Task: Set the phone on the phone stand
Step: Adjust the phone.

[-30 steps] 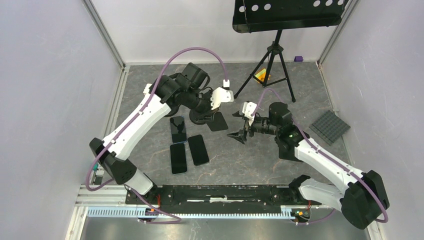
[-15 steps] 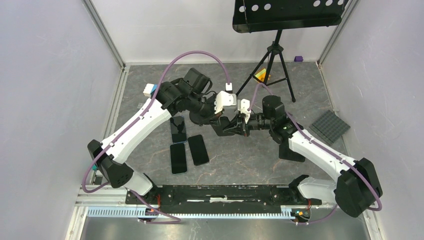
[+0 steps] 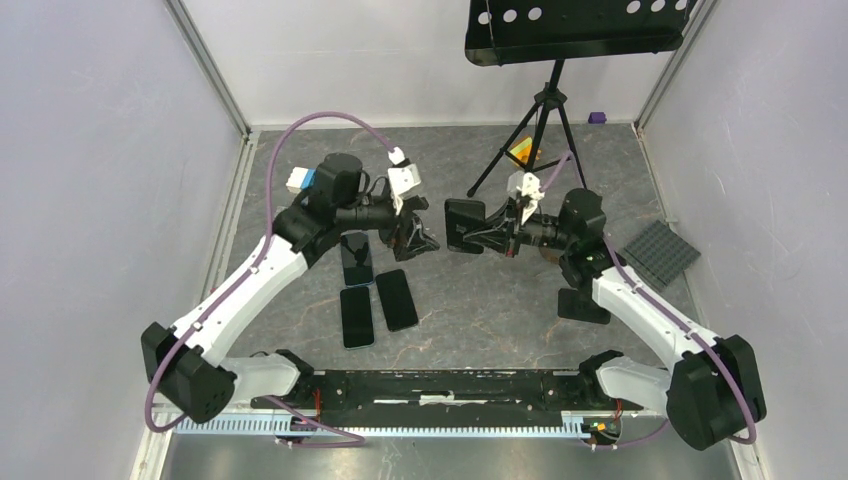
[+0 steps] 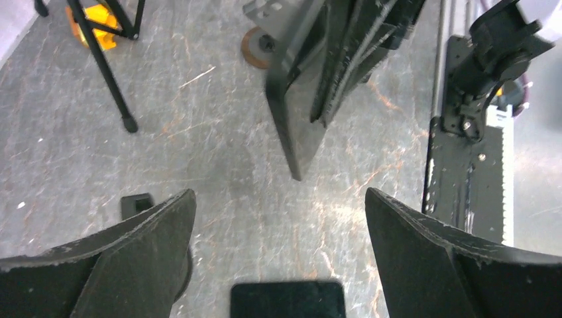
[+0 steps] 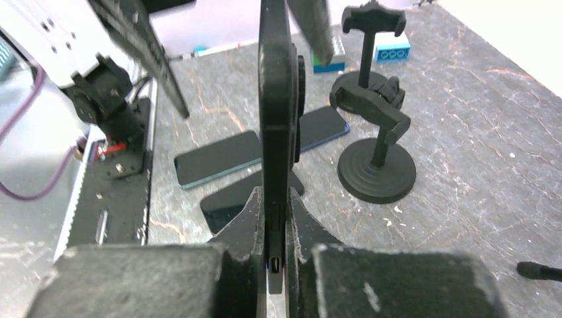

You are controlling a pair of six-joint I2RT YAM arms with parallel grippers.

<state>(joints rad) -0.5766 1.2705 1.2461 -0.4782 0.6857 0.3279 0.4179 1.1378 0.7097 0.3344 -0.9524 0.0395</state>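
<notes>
While it pinched the flat faces of a slim black phone (image 5: pixel 275 99) at its near end between its fingers (image 5: pixel 246 218), the right gripper (image 5: pixel 274 222) held the handset on edge, off the table, its length seemingly running straight out ahead of the grip. Just ahead of that grip and off to its right stood the black phone stand (image 5: pixel 371 106), upright on a round base, its clamp arm about level with the phone's middle and apart from it. Farther out, across the gap, the left gripper (image 3: pixel 416 238) hung with its jaws spread wide and nothing between them, apparently closer to the stand than the right one was. Judged from this, the coming move belonged to the right arm: a short sideways carry, with the phone turned to meet the cradle. Ahead and to the left, three dark phones (image 5: pixel 219 159) lay flat on the grey marbled table (image 5: pixel 464 132).
</notes>
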